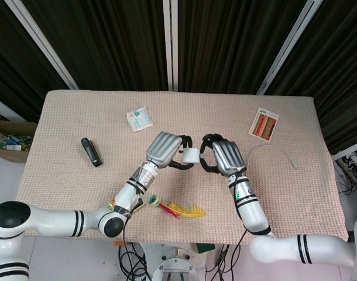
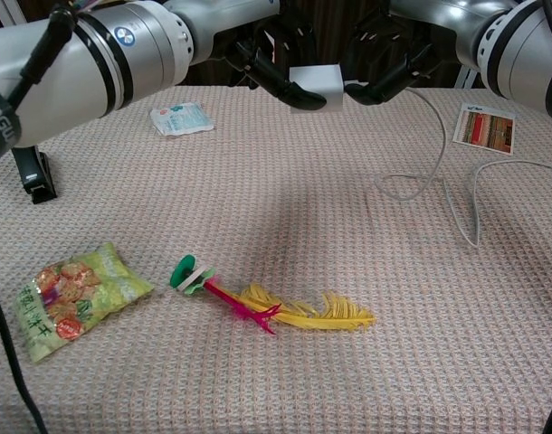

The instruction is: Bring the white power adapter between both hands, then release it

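The white power adapter point(image 1: 191, 155) point(image 2: 318, 81) hangs in the air over the middle of the table. My left hand point(image 1: 164, 148) point(image 2: 274, 61) grips it from the left side with curled fingers. On the adapter's other side my right hand point(image 1: 224, 157) point(image 2: 385, 60) has its fingers curled against the end where the cable leaves. The adapter is thus held between both hands. Its white cable point(image 2: 436, 167) point(image 1: 273, 148) trails down from the right hand and loops over the cloth to the right.
A yellow and pink feather toy point(image 2: 285, 312) point(image 1: 181, 209) and a snack bag point(image 2: 68, 294) lie near the front. A black clip point(image 1: 91, 151) point(image 2: 30, 172) sits at the left, a white packet point(image 1: 139, 119) point(image 2: 181, 117) behind, and a picture card point(image 1: 264, 124) point(image 2: 484, 127) at the right.
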Available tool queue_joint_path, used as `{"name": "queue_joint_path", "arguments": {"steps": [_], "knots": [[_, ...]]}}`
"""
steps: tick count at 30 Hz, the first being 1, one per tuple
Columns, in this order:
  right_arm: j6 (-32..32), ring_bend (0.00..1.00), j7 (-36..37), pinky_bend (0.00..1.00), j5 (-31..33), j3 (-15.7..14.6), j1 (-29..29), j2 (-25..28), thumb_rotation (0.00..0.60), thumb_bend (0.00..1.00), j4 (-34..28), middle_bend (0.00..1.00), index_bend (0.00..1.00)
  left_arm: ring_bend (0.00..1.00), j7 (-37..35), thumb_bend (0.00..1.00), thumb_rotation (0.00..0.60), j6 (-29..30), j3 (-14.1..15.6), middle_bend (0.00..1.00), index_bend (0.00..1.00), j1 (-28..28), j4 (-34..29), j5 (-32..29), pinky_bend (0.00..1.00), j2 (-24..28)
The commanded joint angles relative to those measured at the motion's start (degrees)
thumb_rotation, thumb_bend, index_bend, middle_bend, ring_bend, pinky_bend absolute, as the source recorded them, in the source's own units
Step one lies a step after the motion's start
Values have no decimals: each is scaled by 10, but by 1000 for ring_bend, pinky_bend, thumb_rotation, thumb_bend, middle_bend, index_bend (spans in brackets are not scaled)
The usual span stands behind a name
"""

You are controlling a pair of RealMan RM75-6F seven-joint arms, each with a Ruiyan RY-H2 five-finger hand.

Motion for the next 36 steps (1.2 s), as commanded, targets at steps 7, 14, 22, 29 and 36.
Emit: {"name": "queue_joint_path", "arguments": {"steps": [7, 14, 22, 29, 36], "knots": [[-3, 199, 1, 422, 8, 0, 5, -1, 600, 426, 1, 299, 562, 689, -3, 283, 468, -3, 0, 526, 556, -3, 2, -1, 750, 1], [1, 199, 4, 422, 9, -2, 6, -4, 600, 439, 6, 315, 632, 688, -8, 284, 466, -6, -1, 526, 556, -4, 7, -2, 750, 4], [11, 199, 6, 422, 1, -12, -7, 13, 600, 439, 2, 322, 645, 688, -16, 284, 465, -10, 10, 525, 556, 4, 22, -2, 751, 10], [4, 199, 21, 422, 9, -11, -20, 41, 600, 440, 12, 321, 646, 677, -9, 286, 466, -37, 44, 511, 555, 9, 131, -21, 748, -20], [-65, 185, 27, 379, 62, -1, 4, 40, 600, 436, 65, 258, 428, 407, 21, 155, 592, -51, 57, 359, 336, 8, 214, -43, 558, -45]]}}
